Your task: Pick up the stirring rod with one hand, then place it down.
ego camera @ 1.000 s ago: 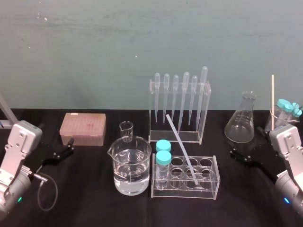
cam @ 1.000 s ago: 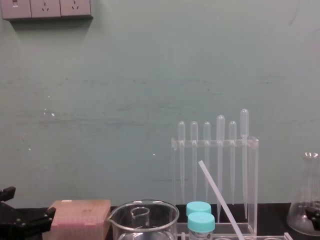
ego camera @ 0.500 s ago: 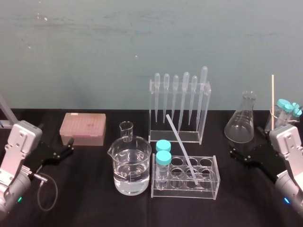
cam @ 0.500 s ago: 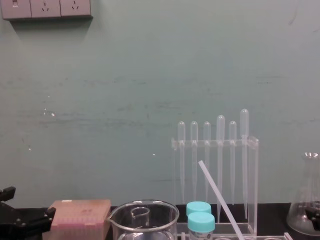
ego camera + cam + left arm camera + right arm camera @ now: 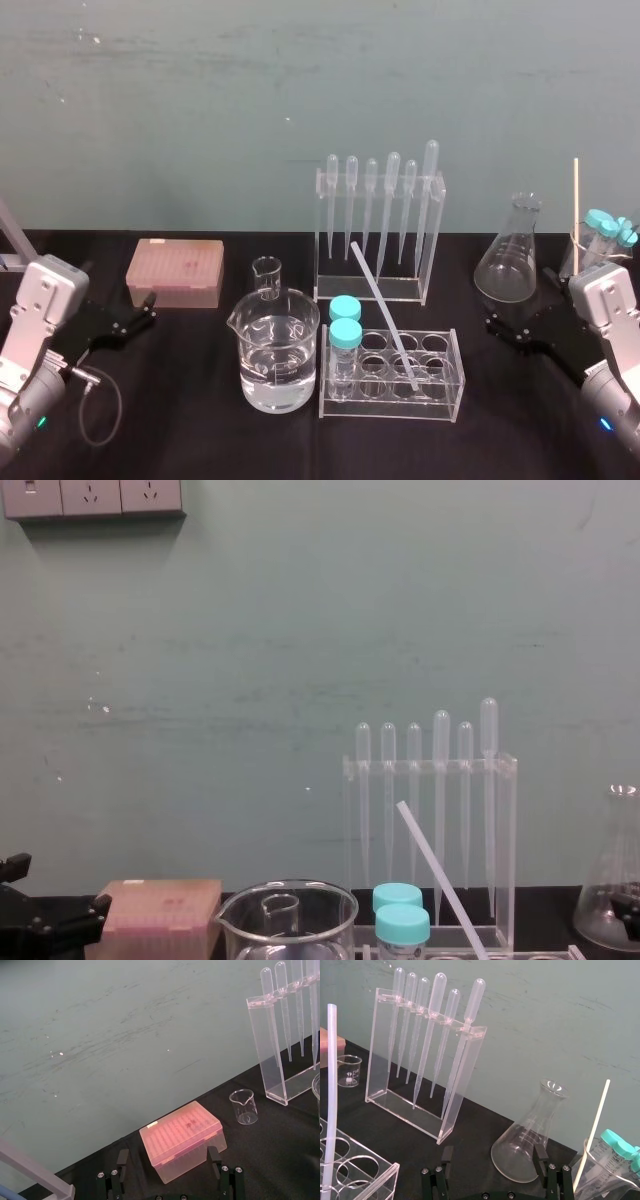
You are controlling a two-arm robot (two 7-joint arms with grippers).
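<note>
Nothing shifted since a second ago, right claw (image 5: 493, 1154) released, jaws wide apart and empty, low beside the flask (image 5: 510, 262), left claw (image 5: 168, 1158) likewise spread and empty at far left, stirring rod (image 5: 383, 315) leaning untouched in the tube rack (image 5: 452, 392), centre.

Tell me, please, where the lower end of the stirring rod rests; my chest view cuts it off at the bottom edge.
Observer: The stirring rod leans with its lower end in a front-row well of the clear tube rack, right of the rack's middle.
Operator: Thank you. Is either gripper near it?
Observer: No. The right gripper sits low beside the conical flask, apart from the rod, jaws open.
Operator: And the left one?
Observer: The left gripper is by the pink tip box, jaws open, holding nothing.
</note>
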